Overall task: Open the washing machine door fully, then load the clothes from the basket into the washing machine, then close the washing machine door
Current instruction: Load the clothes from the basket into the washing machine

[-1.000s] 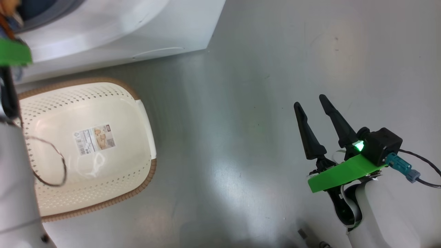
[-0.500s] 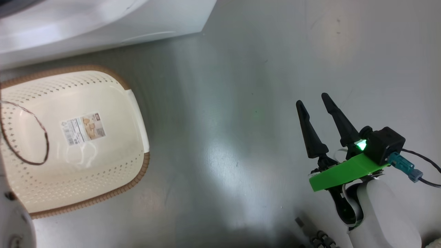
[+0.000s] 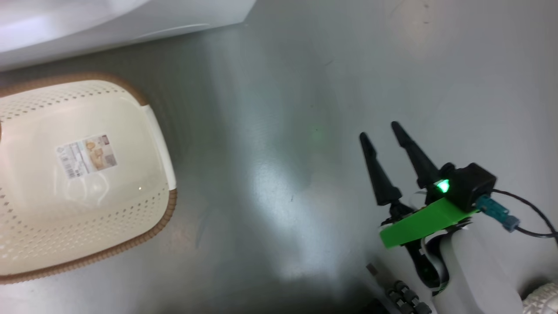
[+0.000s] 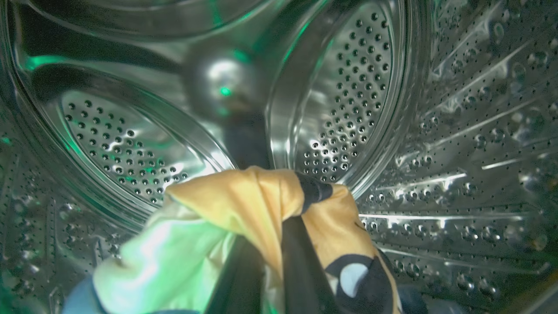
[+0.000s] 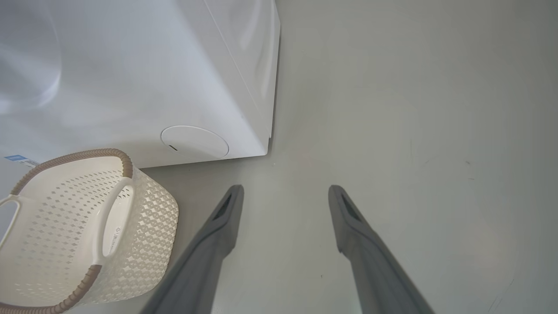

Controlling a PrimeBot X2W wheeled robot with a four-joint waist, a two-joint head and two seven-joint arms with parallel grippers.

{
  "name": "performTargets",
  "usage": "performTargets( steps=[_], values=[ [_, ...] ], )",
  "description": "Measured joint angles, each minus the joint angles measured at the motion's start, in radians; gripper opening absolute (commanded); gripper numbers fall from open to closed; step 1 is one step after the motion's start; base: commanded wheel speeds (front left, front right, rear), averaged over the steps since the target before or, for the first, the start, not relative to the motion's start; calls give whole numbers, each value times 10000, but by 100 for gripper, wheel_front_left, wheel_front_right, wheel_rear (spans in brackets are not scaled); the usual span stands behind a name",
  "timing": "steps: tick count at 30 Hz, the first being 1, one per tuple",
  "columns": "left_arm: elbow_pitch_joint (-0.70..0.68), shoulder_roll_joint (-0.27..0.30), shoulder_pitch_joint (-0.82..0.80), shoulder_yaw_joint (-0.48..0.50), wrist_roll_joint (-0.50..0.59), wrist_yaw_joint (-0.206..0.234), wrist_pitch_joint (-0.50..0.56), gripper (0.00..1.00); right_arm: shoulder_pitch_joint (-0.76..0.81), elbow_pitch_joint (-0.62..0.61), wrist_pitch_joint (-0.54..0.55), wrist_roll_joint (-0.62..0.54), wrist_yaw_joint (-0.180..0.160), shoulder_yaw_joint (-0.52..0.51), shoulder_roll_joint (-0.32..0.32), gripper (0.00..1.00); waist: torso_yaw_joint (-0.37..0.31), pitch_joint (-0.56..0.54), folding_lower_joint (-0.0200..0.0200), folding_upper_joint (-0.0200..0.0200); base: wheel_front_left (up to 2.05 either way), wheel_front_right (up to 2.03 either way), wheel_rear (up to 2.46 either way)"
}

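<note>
In the left wrist view my left gripper (image 4: pixel 272 261) is deep inside the washing machine's steel perforated drum (image 4: pixel 348 87), shut on the clothes (image 4: pixel 244 200), a bundle of orange, pale and light blue fabric draped over its fingertips. The cream basket (image 3: pixel 130 244) stands on the floor before the white washing machine (image 3: pixel 109 17) and looks empty, its label sticker (image 3: pixel 86 156) showing on the bottom. My right gripper (image 3: pixel 378 130) hovers open over bare floor, far right of the basket. The right wrist view shows the right gripper (image 5: pixel 285 188), the basket (image 5: pixel 144 226) and the washing machine (image 5: pixel 130 78). The washing machine door is out of view.
Shiny grey floor (image 3: pixel 283 131) spreads between the basket and my right arm. A round filter cap (image 5: pixel 194 141) sits low on the machine's front near its corner. A dark cable (image 3: pixel 532 218) trails from the right wrist. Parts of my base (image 3: pixel 405 298) show at the bottom edge.
The head camera has turned, so basket and machine slid left and up in the picture. My left forearm, green bracket and its cable left the head view. The right gripper stays open.
</note>
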Motion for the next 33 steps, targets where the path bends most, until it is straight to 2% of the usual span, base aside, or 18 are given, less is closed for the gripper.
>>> performTargets(
  steps=[4, 9, 15, 20, 21, 22, 30, 33],
  values=[
    [-1177, 247, -130, -2, 207, 17, -23, 0, -90, 75, 0, 48, 0, 405, -4, 100, -256, -20, 0, 0, 0, 0, 0],
    [-2698, 188, -67, -100, 366, 121, -31, 0, -239, 75, 0, 173, 0, 516, -48, 100, -414, 8, 0, 0, 0, 0, 0],
    [-2635, 107, 447, 35, 334, 211, -36, 0, -237, 132, 0, 174, 0, 537, -52, 100, -376, -27, 0, 0, 0, 0, 0],
    [-876, -54, 604, 234, 113, 378, -36, 0, -228, 238, 0, 174, 0, 546, -56, 100, -310, -142, -1, 0, 0, 0, 0],
    [-497, -90, 604, 245, 96, 407, -33, 24, -223, 245, 0, 174, 0, 546, -58, 100, -297, -171, -1, 0, 0, 0, 0],
    [-140, -136, 602, 282, 65, 474, -15, 100, -222, 270, 0, 176, 0, 550, -58, 100, -284, -206, 0, 0, 0, 0, 0],
    [1252, -238, 261, 293, -184, 508, 81, 100, -216, 359, 0, 198, 0, 554, -58, 100, -173, -414, 0, 0, 0, 0, 0],
    [1647, -290, 151, 322, -286, 644, 81, 100, -216, 408, 0, 284, 0, 546, -58, 100, -128, -528, 0, 0, 0, 0, 0]
  ],
)
